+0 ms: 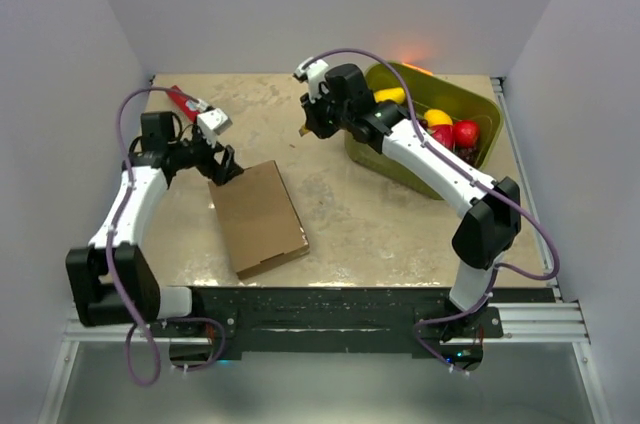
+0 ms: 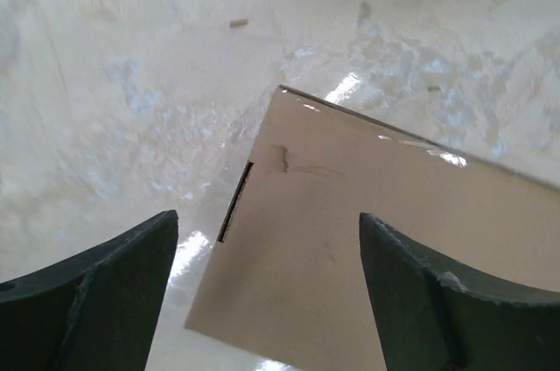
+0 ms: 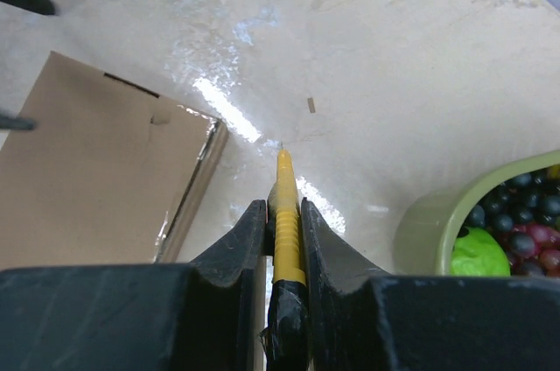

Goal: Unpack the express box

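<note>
The express box, flat brown cardboard, lies closed on the table left of centre. My left gripper is open and hovers over its far corner; in the left wrist view the fingers straddle that corner of the box, with a slot in its edge showing. My right gripper is shut on a yellow cutter with a black rear end, its tip pointing down at the bare table right of the box.
An olive-green tub of fruit stands at the back right, close beside my right arm; its rim also shows in the right wrist view. A red and white object lies at the back left. White walls enclose the table.
</note>
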`<state>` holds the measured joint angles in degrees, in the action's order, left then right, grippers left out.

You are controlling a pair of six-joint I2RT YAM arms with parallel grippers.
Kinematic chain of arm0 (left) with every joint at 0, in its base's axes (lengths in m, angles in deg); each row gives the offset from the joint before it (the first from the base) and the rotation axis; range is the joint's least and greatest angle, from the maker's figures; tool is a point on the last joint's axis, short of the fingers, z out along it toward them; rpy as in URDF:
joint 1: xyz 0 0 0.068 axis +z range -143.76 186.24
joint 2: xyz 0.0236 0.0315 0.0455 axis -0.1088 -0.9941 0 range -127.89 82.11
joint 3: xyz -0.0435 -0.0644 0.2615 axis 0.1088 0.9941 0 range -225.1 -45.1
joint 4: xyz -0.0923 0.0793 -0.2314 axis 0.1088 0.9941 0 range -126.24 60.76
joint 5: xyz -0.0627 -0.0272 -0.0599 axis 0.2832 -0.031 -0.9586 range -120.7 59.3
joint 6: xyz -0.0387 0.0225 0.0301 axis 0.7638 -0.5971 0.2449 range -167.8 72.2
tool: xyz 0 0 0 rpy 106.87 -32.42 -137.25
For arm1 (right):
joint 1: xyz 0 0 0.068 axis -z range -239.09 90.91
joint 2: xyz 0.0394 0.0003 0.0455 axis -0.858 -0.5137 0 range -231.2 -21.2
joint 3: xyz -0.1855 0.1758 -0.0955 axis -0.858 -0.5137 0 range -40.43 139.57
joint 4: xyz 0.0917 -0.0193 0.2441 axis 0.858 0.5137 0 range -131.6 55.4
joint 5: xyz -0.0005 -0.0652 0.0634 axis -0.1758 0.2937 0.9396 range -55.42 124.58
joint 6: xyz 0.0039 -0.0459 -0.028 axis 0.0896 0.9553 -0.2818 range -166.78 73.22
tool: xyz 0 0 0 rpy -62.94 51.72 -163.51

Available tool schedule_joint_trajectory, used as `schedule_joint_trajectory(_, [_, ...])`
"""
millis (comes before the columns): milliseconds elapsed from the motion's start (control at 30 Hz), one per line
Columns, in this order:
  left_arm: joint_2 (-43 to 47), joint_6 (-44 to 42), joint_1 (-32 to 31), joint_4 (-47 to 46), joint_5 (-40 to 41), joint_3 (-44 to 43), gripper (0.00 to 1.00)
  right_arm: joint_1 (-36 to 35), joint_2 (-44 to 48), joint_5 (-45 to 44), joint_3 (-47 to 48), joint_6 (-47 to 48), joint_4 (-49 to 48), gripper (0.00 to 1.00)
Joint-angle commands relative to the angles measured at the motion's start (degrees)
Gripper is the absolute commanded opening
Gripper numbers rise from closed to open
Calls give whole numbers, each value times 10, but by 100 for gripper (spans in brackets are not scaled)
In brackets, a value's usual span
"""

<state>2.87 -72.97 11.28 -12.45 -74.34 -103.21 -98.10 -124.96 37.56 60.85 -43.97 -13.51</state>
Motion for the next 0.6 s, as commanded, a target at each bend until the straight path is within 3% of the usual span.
schedule_joint_trajectory(0, [110, -353, -1, 179, -93, 19, 95, 14, 22, -40, 2, 7, -3, 0])
schedule_joint_trajectory(33, [112, -457, -17, 263, -94, 24, 96, 14, 23, -39, -3, 6, -1, 0])
schedule_joint_trajectory(100, [107, -527, -43, 348, -77, 32, 98, 14, 22, -35, -5, -3, -1, 0])
schedule_joint_trajectory(200, [102, -612, -90, 389, -67, 63, 97, 13, 23, -31, -5, -9, -2, 0])
schedule_joint_trajectory(433, [152, -789, -150, 362, -13, 181, 99, 13, 43, -31, -19, 7, 10, 0])
schedule_joint_trajectory(567, [132, -745, -179, 318, 4, 203, 100, 14, 58, -31, -41, 9, 11, 0])
